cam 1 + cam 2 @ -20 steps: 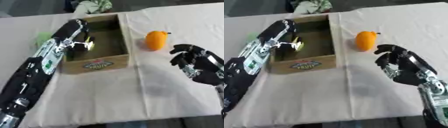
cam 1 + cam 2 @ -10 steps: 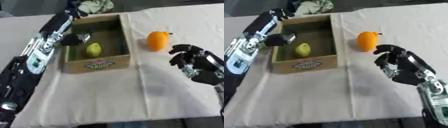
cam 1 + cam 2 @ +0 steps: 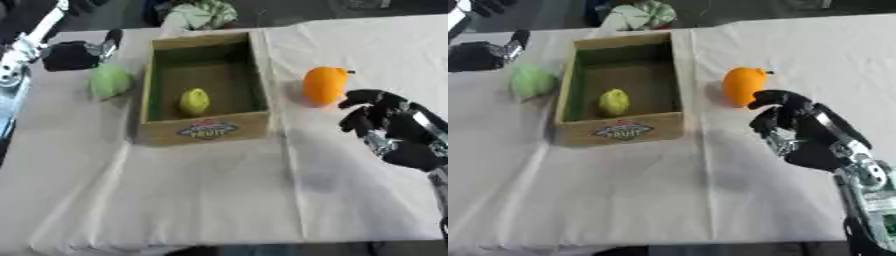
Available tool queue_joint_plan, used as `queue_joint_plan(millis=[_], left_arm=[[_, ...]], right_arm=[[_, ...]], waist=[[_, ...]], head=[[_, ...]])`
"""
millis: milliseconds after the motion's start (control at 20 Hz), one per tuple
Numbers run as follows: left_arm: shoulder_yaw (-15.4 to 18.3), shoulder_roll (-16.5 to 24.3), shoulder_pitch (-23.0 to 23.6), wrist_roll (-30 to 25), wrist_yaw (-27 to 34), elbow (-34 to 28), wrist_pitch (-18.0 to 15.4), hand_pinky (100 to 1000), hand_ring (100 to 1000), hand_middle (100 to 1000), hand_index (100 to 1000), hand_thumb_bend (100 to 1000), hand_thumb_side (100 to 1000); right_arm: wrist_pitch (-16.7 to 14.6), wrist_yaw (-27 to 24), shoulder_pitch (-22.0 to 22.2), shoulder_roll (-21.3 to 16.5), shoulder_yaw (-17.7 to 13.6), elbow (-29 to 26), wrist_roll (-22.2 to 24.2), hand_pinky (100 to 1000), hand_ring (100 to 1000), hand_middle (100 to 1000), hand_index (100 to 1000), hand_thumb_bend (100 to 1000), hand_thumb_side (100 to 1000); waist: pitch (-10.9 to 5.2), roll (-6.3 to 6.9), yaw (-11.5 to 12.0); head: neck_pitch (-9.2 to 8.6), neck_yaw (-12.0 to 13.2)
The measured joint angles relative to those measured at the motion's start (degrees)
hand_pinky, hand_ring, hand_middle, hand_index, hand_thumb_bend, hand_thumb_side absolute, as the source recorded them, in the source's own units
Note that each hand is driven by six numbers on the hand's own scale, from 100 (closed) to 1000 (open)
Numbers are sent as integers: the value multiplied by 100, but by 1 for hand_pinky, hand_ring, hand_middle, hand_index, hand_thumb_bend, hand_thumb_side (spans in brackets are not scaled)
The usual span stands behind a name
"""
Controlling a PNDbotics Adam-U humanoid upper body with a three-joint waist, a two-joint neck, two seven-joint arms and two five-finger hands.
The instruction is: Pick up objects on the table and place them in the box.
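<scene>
Left eye view: open-topped cardboard box (image 3: pixel 206 132) near the middle of the white-clothed table (image 3: pixel 201 200), long side running away from the robot, so reachable from either flank. Inside, on the floor toward the near end: one yellow-green fruit (image 3: pixel 194 101), judged delivered already. Just left of the box, on the cloth: a pale green fruit (image 3: pixel 111 82), seemingly beside the wall rather than against it. Above and left of that, the left hand (image 3: pixel 74 54), dark, outside the box; released, holding nothing. Right of the box and apart from it: an orange fruit (image 3: pixel 324 86), on its side on the cloth. Close on its near side, the right hand (image 3: pixel 394 131), fingers curled, grasping nothing, turned toward the orange; probably placed there as the nearer hand for that pick. Two fruits judged left to box.
</scene>
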Motion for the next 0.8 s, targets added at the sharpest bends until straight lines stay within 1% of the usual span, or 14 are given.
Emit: queue_joint_plan(millis=[150, 300, 500, 600, 800], left_arm=[[22, 116, 17, 35, -108, 407, 34, 740, 753, 740, 842, 273, 469], [11, 134, -12, 74, -219, 870, -18, 741, 754, 742, 844, 283, 468], [-29, 128, -166, 76, -360, 1459, -175, 738, 753, 745, 849, 291, 473], [-57, 88, -272, 40, -414, 1750, -271, 741, 755, 748, 850, 300, 454], [-67, -56, -447, 2, -668, 2295, -429, 738, 755, 752, 855, 314, 466]], right_arm=[[-3, 0, 0, 0, 0, 0, -3, 639, 642, 731, 856, 100, 236], [-8, 0, -1, 0, 0, 0, -8, 639, 642, 731, 856, 100, 237], [-13, 0, -2, -1, 2, 0, -4, 639, 642, 731, 856, 100, 237], [-18, 0, -3, -1, 2, 0, 0, 639, 642, 731, 856, 100, 237], [-27, 1, -5, -2, 3, 0, 8, 639, 642, 731, 856, 100, 236]], waist=[[3, 0, 3], [23, 0, -6], [46, -1, -42], [63, -1, -62], [75, -1, -96]], head=[[2, 1], [2, 14], [2, 32], [2, 34], [1, 33]])
